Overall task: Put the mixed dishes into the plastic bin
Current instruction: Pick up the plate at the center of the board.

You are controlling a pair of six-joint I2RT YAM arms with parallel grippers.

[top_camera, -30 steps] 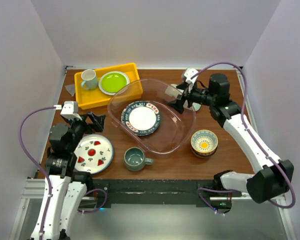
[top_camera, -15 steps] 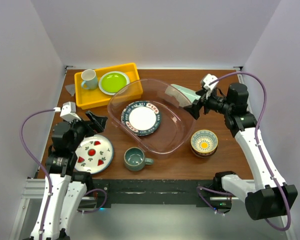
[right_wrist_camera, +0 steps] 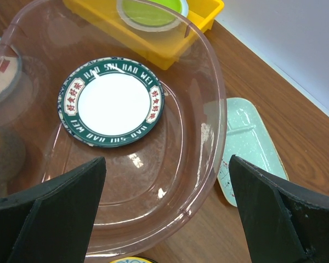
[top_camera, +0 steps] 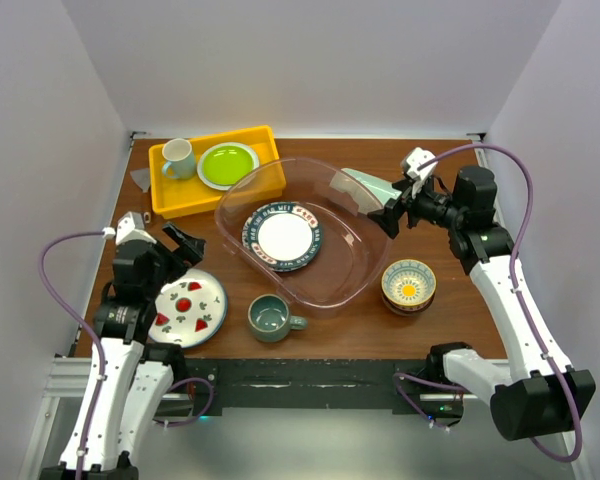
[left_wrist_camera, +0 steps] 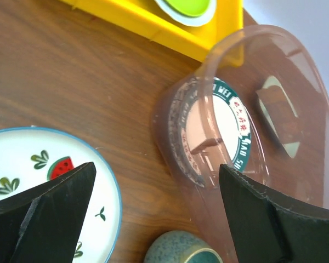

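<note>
The clear pink-tinted plastic bin [top_camera: 365, 285] stands mid-table and holds a white plate with a green lettered rim [top_camera: 283, 236]. The pale-green divided tray [top_camera: 368, 189] lies outside the bin against its far-right rim, as the right wrist view [right_wrist_camera: 247, 145] shows. A white plate with red fruit marks [top_camera: 187, 307] and a grey-green mug [top_camera: 270, 318] sit near left of the bin. Stacked patterned bowls [top_camera: 408, 284] sit right of it. My left gripper [top_camera: 180, 245] is open and empty above the fruit plate's far edge [left_wrist_camera: 22, 159]. My right gripper [top_camera: 392, 215] is open and empty, over the bin's right rim [right_wrist_camera: 222, 109].
A yellow tray [top_camera: 215, 185] at the far left holds a lime-green plate [top_camera: 227, 164] and a pale mug with a green band [top_camera: 178, 158]. White walls close in the table on three sides. The mug's rim shows low in the left wrist view [left_wrist_camera: 181, 252].
My right gripper pulled back to the right from the bin's far-right rim, leaving the pale-green tray there. My left arm shifted slightly toward the near edge.
</note>
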